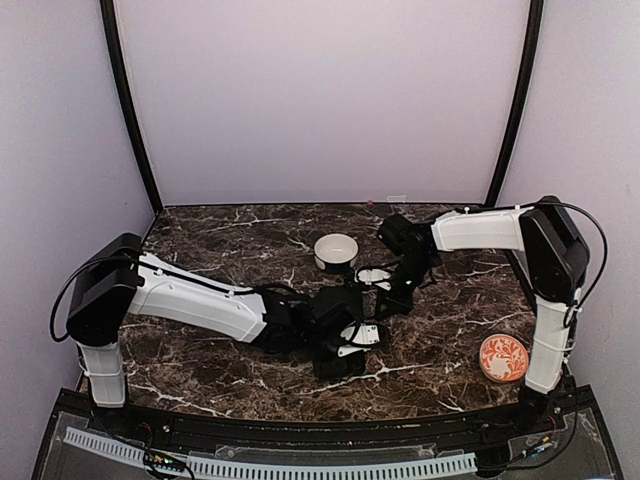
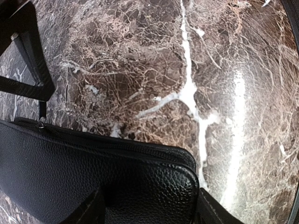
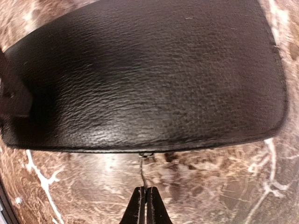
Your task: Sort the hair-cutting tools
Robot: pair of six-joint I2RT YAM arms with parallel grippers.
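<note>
Right gripper [image 3: 145, 190] is pinched tight on the thin pull [image 3: 142, 172] that runs from the edge of the case [image 3: 140, 79] to its tips. Left gripper [image 2: 150, 198] straddles a corner of the same case, fingers [image 2: 215, 214] spread wide on either side; whether they press it cannot be told. Case lies flat on the table [image 1: 220, 235], near the bowl [image 1: 336, 252]. An orange disc [image 1: 503, 357] sits by the right arm's base. Where the tools are cannot be told.
</note>
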